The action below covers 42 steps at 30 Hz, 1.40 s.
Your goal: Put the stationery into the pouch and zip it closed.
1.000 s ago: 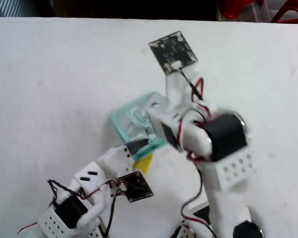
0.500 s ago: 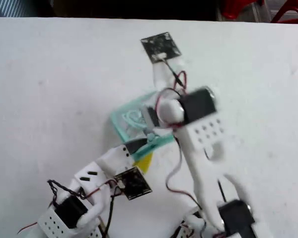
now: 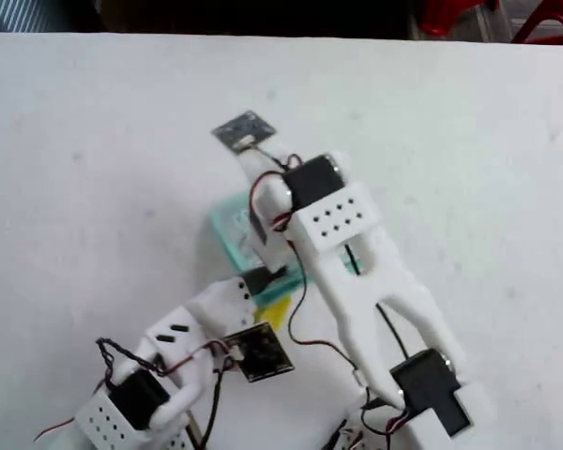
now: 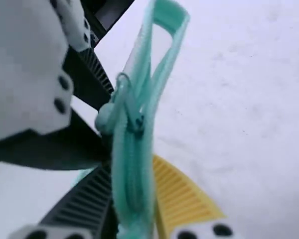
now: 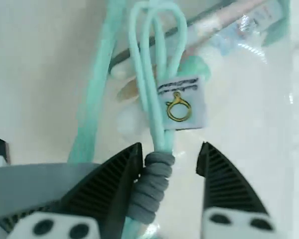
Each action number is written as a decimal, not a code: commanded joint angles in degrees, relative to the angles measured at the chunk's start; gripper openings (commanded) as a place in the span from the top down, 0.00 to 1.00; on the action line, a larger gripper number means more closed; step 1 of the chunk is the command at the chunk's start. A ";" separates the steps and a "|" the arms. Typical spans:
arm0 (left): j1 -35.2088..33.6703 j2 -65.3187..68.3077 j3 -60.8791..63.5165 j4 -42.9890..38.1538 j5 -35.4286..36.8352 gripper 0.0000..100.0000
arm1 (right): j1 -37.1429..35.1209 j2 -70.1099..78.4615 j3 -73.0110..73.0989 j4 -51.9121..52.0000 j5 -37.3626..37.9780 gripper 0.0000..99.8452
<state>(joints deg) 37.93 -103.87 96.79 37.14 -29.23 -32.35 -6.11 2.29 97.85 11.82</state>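
A clear pouch with teal trim [image 3: 227, 228] lies mid-table, with a pen [image 5: 229, 20] visible inside it. My left gripper [image 3: 261, 289] is at the pouch's near corner, shut on its teal zipper edge [image 4: 132, 149] between a black finger [image 4: 82, 199] and a yellow finger [image 4: 182, 194]. My right gripper [image 3: 263, 246] hangs over the pouch. In the right wrist view it [image 5: 169, 149] is open, and the teal zipper pull cord [image 5: 157, 74] runs between its black fingers [image 5: 117, 174]. The cord's grey wrap [image 5: 152, 186] lies against one finger, and a small tag [image 5: 182, 102] hangs just beyond the fingertips.
The white table [image 3: 94, 141] spreads wide around the pouch. The right arm's white links [image 3: 375, 281] cross above the pouch's right side. Red chair legs [image 3: 507, 19] stand past the far edge.
The right arm has swung leftward over the pouch, its wrist board moving from the upper right to the upper left of the pouch. The left gripper has kept its hold.
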 commanded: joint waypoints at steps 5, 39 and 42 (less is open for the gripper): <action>-1.19 -0.57 -1.49 -1.49 -0.09 0.98 | 1.54 -0.40 6.77 1.19 10.37 0.98; -4.35 -0.57 -16.26 8.09 19.96 0.98 | 1.89 -41.01 -1.32 -3.74 -9.05 0.98; -2.42 -0.57 -21.10 11.96 22.77 0.98 | 1.89 -41.71 1.93 -7.43 -8.97 0.98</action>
<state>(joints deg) 32.84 -103.78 84.48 45.76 -10.51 -30.59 -46.81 2.64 93.54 2.95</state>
